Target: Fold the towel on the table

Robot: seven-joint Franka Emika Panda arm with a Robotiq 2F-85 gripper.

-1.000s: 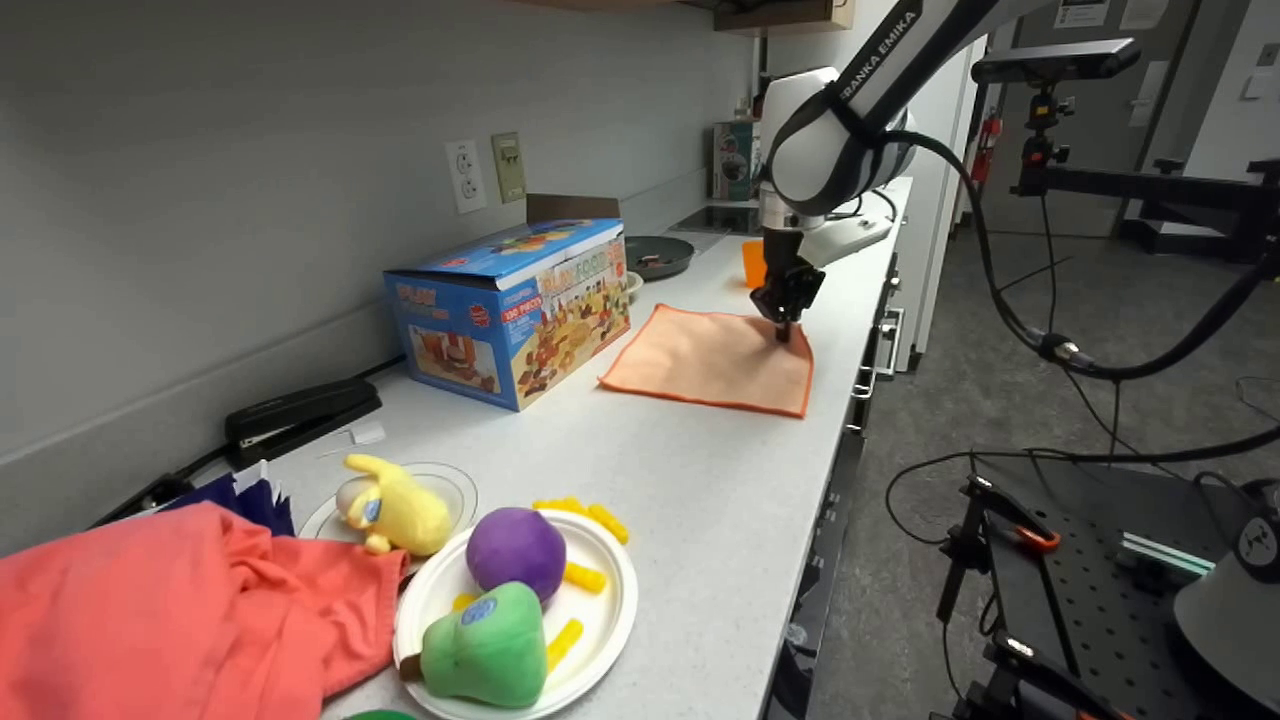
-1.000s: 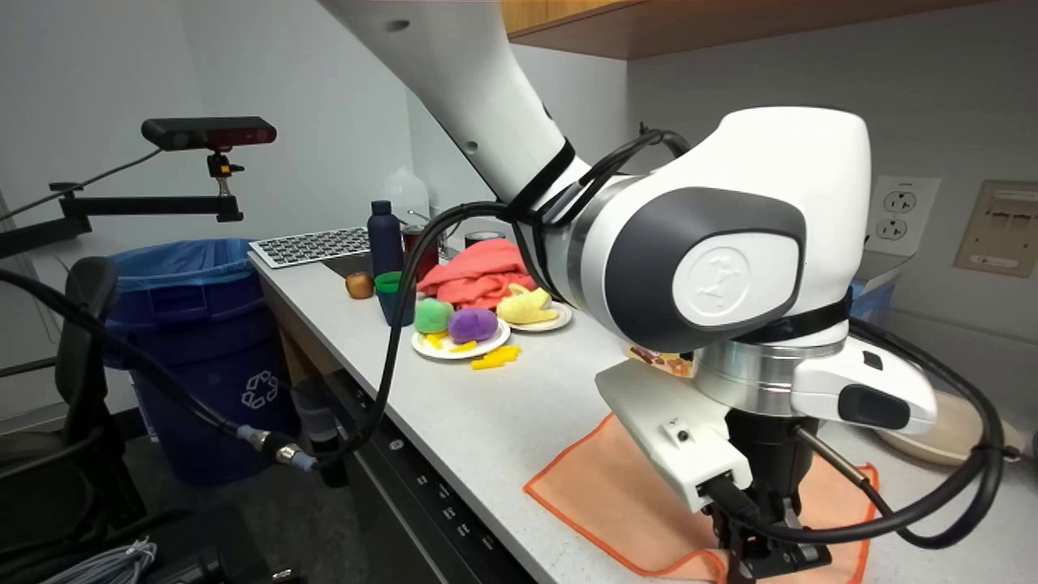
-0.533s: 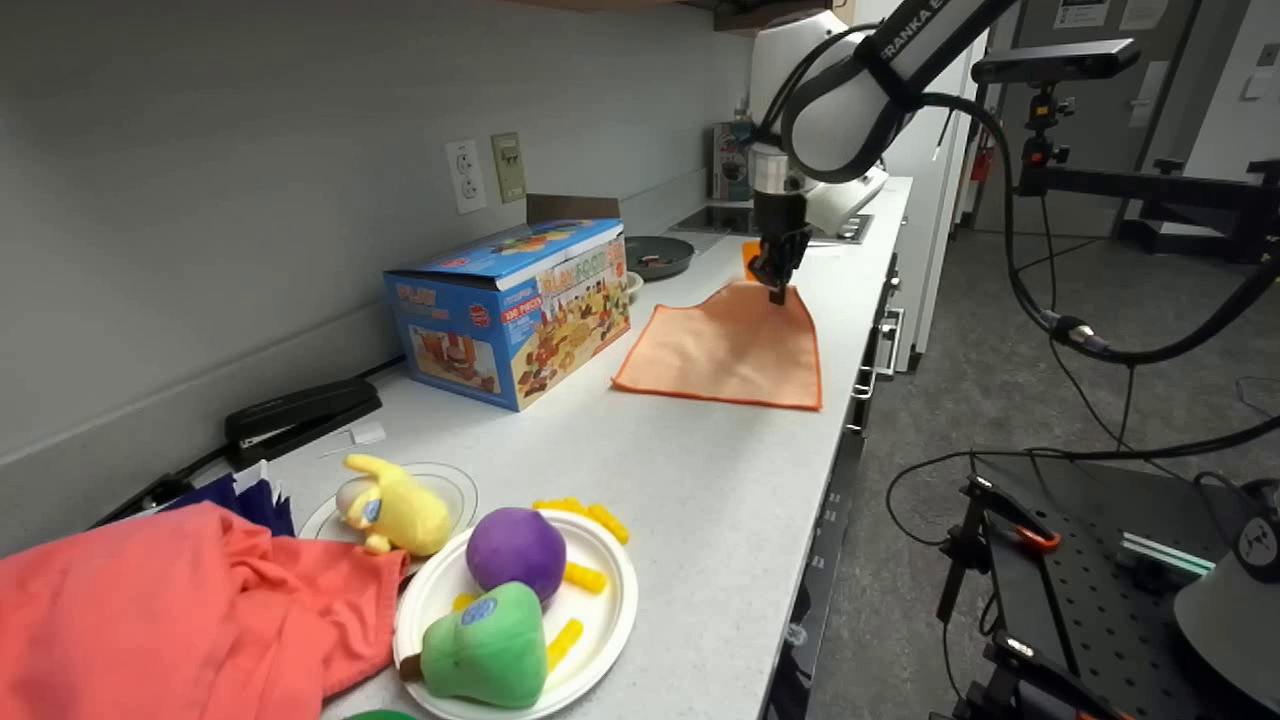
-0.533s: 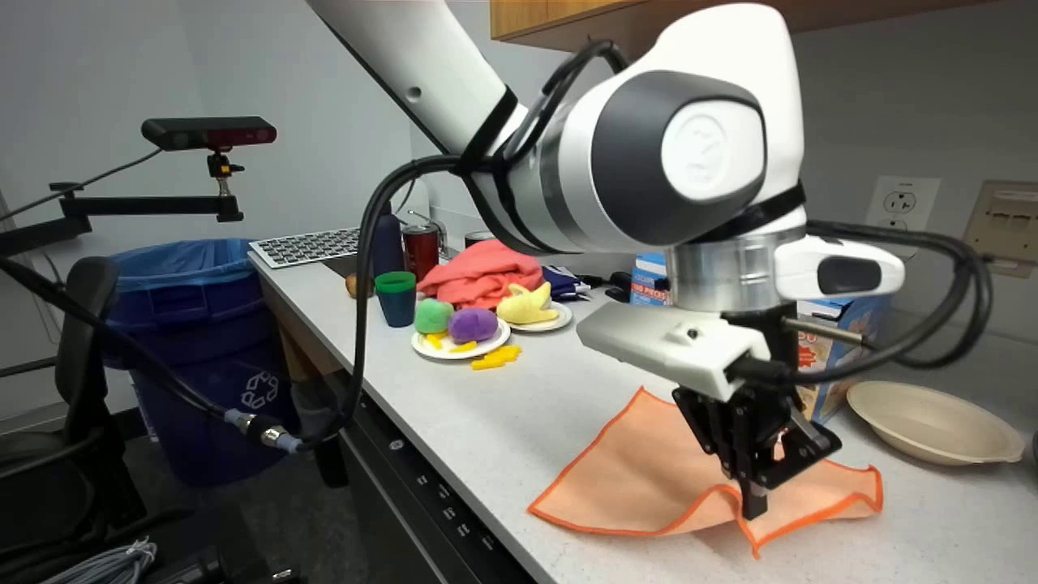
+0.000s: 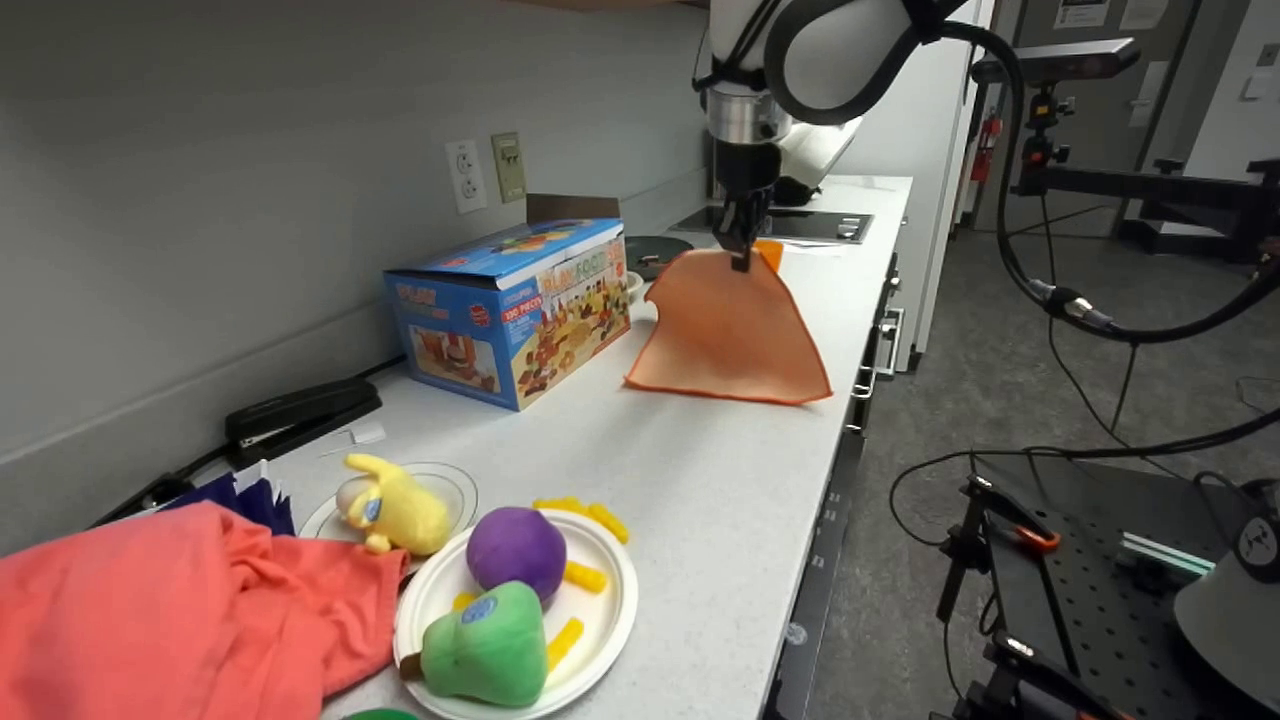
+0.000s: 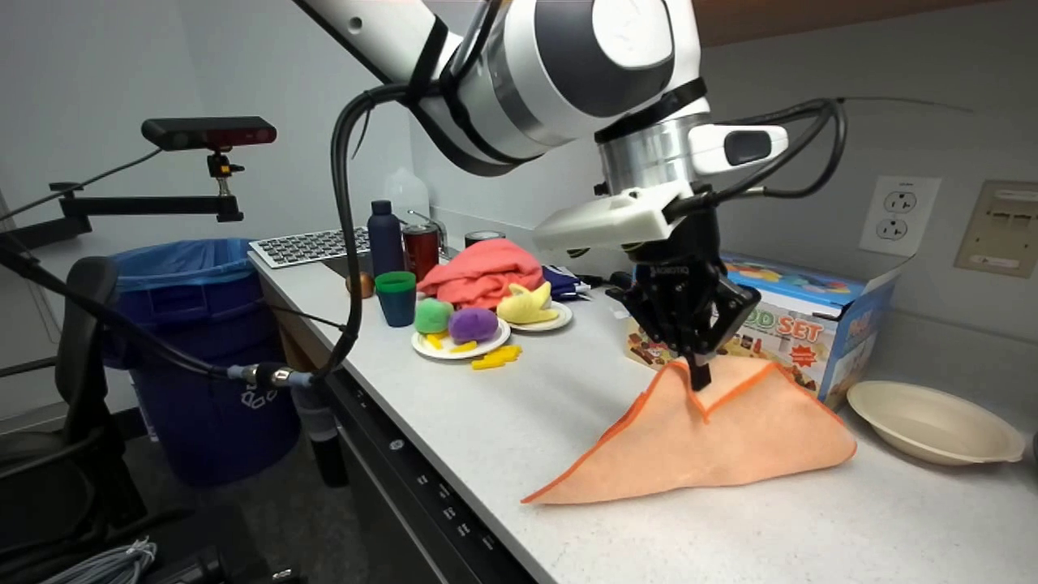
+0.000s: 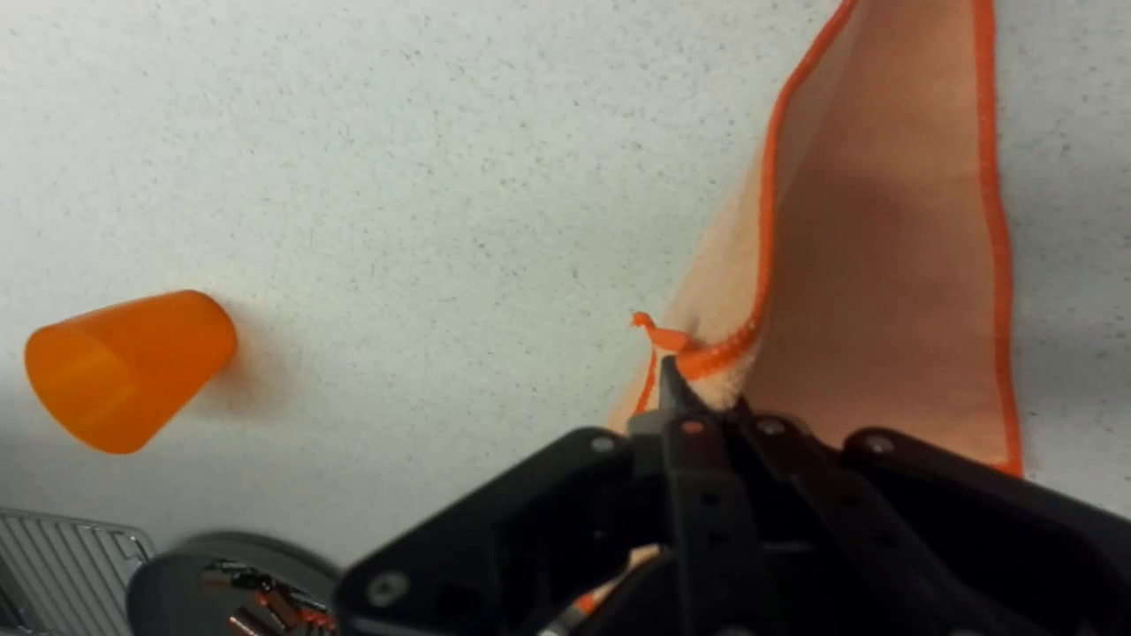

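The orange towel with a darker orange border [image 5: 728, 340] is on the counter, partly lifted, in both exterior views [image 6: 722, 446]. My gripper [image 5: 741, 260] is shut on one edge of it and holds that edge above the counter. In an exterior view, the gripper [image 6: 699, 377] pinches the raised edge and a small flap hangs beside the fingertips. The towel's far border rests on the counter. In the wrist view, the towel [image 7: 892, 247] runs up from the fingertips [image 7: 707, 389], its held edge bunched between them. Part of the towel is hidden behind the fingers.
A blue play food box [image 5: 510, 310] stands by the wall beside the towel. A beige bowl [image 6: 937, 423] lies near it. An orange cup [image 7: 132, 367] and a dark pan [image 7: 221, 583] are close by. A plate of plush toys [image 5: 590, 650] and a red cloth [image 5: 190, 610] lie farther along.
My gripper has risen and moved toward the wall and the toy end of the counter. The towel's held edge has come up with it, from lying almost flat to a raised tent shape.
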